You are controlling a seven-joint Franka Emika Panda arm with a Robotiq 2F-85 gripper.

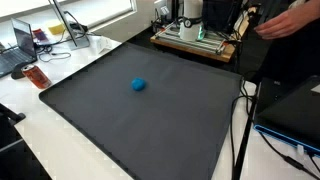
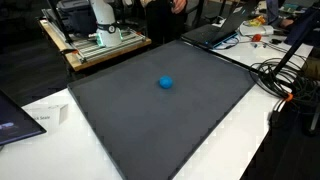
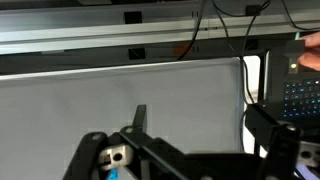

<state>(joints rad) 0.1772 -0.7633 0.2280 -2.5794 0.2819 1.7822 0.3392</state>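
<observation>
A small blue ball [image 1: 138, 85] lies alone near the middle of a dark grey mat [image 1: 120, 120]; it shows in both exterior views [image 2: 166, 83]. The robot's white base [image 1: 191, 14] stands on a platform at the far edge of the mat [image 2: 104, 20]. In both exterior views the gripper is out of frame. In the wrist view my gripper [image 3: 200, 125] is open with nothing between its dark fingers. It looks across the bare mat [image 3: 170, 90] towards its far edge. The ball does not clearly show in the wrist view.
Laptops sit beside the mat [image 1: 18, 45] [image 2: 222, 30]. Cables run along one side [image 2: 285, 75]. A person's hand [image 1: 288, 20] reaches near the robot base. A hand [image 3: 310, 50] over a laptop keyboard [image 3: 300, 95] shows in the wrist view. A paper sheet [image 2: 45, 115] lies by the mat.
</observation>
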